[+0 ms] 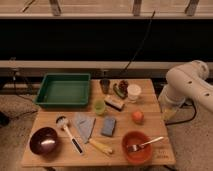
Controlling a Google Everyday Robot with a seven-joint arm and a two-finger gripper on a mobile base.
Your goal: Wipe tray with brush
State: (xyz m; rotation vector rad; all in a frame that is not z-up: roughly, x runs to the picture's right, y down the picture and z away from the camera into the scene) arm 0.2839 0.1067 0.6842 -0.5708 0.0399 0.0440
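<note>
At back left of the bench: green tray, rim touching nothing else. Well in front of it, at front left: brush, flat on the wood, pale round head toward the tray, dark handle running toward the front edge. Just left of the brush: dark bowl. Just right of it: grey cloth, then blue sponge. At front right: orange bowl with fork leaning over its rim. Near mid-bench: green cup, with white cup farther right. Off the right edge of the bench: white arm, bent. Low beside that edge, below the arm: end effector, well apart from brush and tray. Clenched or released: cannot tell.
</note>
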